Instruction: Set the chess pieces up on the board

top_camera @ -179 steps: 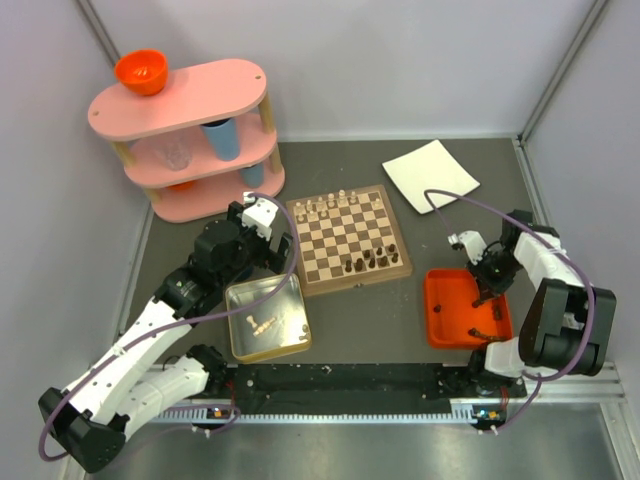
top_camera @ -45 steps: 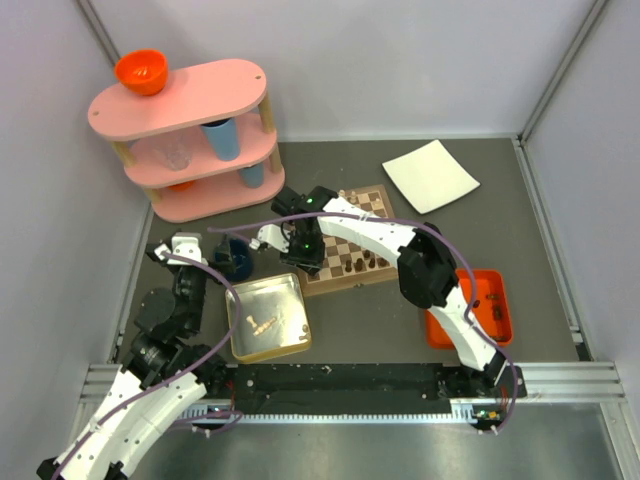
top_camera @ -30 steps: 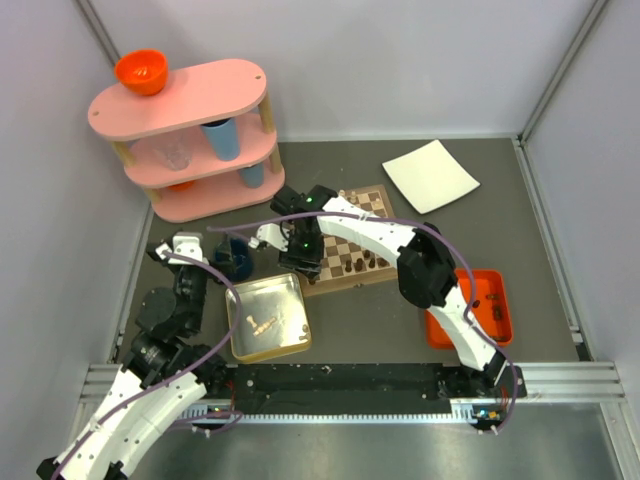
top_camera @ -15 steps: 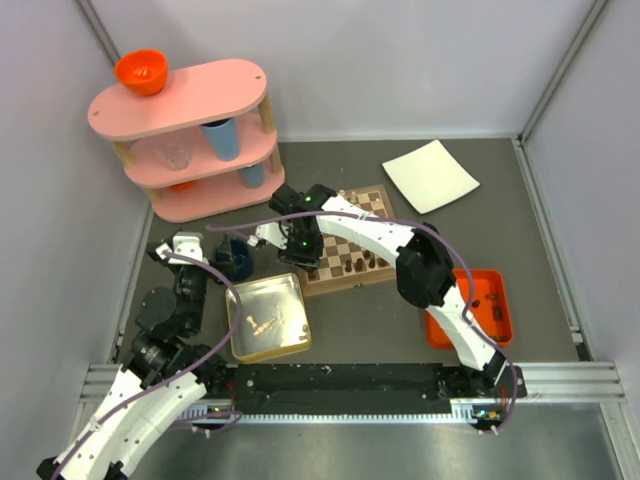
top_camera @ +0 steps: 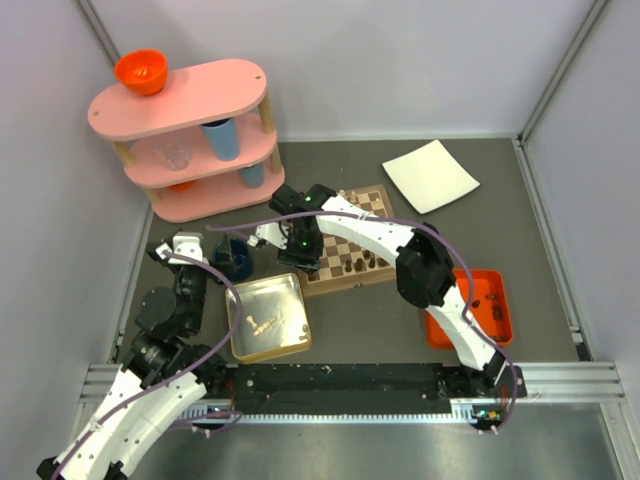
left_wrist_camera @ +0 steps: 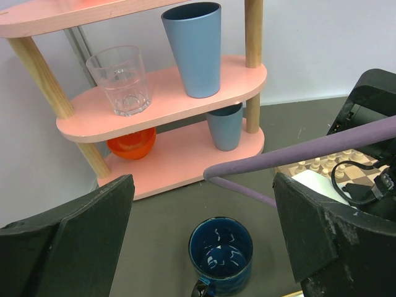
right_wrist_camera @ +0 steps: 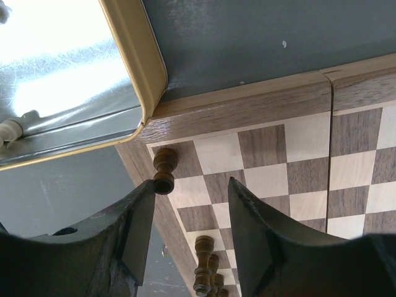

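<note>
The board [top_camera: 362,284] lies mid-table, and my right arm reaches across it. My right gripper [top_camera: 304,256] hovers over its near left corner, open and empty. In the right wrist view a dark chess piece [right_wrist_camera: 164,171] stands on the corner square of the board [right_wrist_camera: 247,102], close beside one finger [right_wrist_camera: 137,229]. A few more dark pieces [right_wrist_camera: 207,272] stand further along; from above they show as a cluster [top_camera: 362,262]. Pale pieces [top_camera: 352,197] line the far row. My left gripper [left_wrist_camera: 203,179] is open and empty above a blue mug [left_wrist_camera: 221,255].
A silver tin [top_camera: 240,345] with pale pieces [top_camera: 262,323] sits by the board's near left corner. An orange tray [top_camera: 437,330] holds dark pieces [top_camera: 495,315]. A pink shelf [top_camera: 190,140] with cups stands far left, a white plate [top_camera: 430,175] far right. The right arm's purple cable [left_wrist_camera: 297,151] crosses ahead.
Six seconds ago my right gripper was at the orange tray and my left arm by the board. Since then the right arm has reached to the board's near left corner and the left arm has pulled back.
</note>
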`<state>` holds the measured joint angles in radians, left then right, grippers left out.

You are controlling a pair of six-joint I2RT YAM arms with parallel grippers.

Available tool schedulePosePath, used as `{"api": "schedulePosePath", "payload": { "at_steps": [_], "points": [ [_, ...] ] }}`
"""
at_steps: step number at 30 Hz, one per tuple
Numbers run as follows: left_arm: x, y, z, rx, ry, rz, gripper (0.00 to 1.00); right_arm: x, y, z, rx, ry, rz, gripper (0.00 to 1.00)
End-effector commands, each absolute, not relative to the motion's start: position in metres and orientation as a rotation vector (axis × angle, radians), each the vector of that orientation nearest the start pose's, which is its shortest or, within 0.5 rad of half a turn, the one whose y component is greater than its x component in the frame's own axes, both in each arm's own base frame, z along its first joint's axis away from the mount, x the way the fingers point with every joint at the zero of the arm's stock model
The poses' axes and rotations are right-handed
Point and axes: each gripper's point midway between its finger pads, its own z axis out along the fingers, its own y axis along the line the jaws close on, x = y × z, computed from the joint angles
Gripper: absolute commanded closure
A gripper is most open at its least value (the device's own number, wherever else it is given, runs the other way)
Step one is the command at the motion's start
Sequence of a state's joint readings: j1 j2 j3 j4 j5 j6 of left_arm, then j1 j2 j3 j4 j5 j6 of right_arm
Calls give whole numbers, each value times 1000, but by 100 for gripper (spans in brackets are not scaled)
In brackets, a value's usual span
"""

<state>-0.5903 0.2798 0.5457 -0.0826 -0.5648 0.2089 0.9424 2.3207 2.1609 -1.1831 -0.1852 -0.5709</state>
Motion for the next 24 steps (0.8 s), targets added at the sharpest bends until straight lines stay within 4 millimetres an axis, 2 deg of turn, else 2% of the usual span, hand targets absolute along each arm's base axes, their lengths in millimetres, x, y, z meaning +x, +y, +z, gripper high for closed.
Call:
{"api": "schedulePosePath", "payload": {
  "at_steps": [1,16,24],
  "points": [
    [232,-34,312,96,1399,72,1,265,396,75,-2038,2105,346,49],
    [231,-34,313,92,1395,70,1,265,393,65,-2053,2124,331,38],
    [231,-34,313,90,1395,69,1,266,396,72,-2038,2110,339,29]
  ]
}}
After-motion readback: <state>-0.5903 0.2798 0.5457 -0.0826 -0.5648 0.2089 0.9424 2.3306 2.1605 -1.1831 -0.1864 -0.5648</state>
